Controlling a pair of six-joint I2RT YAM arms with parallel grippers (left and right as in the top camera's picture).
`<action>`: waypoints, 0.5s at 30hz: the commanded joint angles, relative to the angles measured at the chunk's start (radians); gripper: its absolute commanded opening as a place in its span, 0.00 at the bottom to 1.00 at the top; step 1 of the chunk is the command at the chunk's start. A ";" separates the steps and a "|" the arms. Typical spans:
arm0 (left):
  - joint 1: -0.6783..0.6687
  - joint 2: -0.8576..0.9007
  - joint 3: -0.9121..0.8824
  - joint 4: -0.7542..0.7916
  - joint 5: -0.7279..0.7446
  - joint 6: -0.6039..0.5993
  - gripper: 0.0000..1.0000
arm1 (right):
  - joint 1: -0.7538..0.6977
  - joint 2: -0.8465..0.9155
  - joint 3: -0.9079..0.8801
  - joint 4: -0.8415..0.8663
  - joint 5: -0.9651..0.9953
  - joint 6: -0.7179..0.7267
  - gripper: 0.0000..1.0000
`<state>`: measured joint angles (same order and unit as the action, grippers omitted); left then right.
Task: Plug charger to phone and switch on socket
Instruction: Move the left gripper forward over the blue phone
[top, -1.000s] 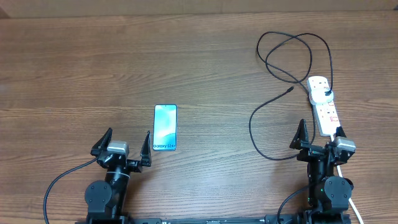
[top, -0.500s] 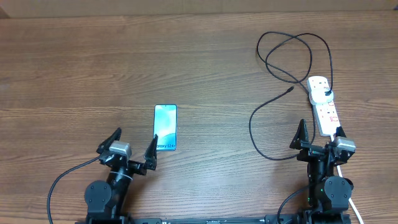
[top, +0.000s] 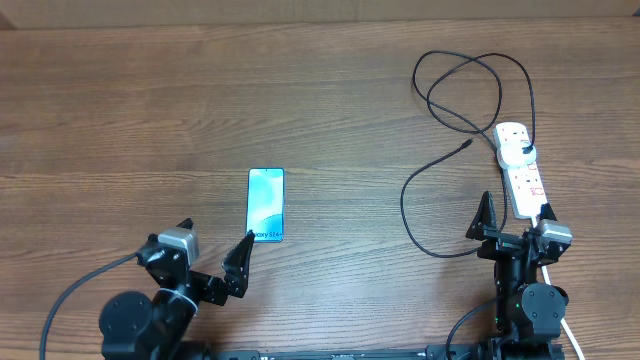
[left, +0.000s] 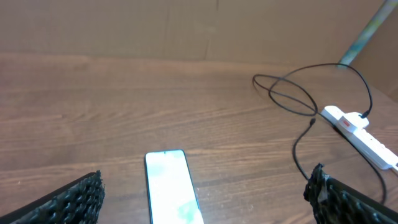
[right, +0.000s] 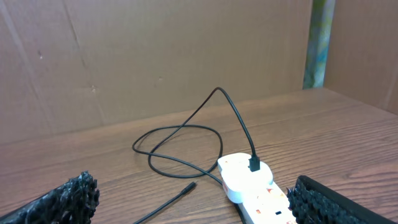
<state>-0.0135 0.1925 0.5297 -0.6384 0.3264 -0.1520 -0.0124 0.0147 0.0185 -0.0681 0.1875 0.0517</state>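
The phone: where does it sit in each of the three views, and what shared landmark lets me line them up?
Overhead: the phone lies left of centre, screen up.
Left wrist: bottom centre, cut by the lower edge.
Right wrist: not in it.
Shared landmark: the socket, near the right edge in overhead and left wrist, bottom right in right wrist.

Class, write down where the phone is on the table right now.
In the overhead view the phone lies screen up, left of centre, just ahead of the left gripper.
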 joint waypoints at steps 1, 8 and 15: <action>0.000 0.116 0.146 -0.072 -0.018 -0.010 1.00 | -0.003 -0.012 -0.011 0.007 0.006 0.003 1.00; 0.000 0.387 0.410 -0.243 -0.024 -0.010 1.00 | -0.003 -0.012 -0.011 0.007 0.006 0.003 1.00; 0.000 0.678 0.713 -0.481 -0.172 -0.094 1.00 | -0.003 -0.012 -0.011 0.007 0.006 0.003 1.00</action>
<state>-0.0135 0.7746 1.1225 -1.0748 0.2478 -0.1833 -0.0128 0.0147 0.0185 -0.0681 0.1875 0.0521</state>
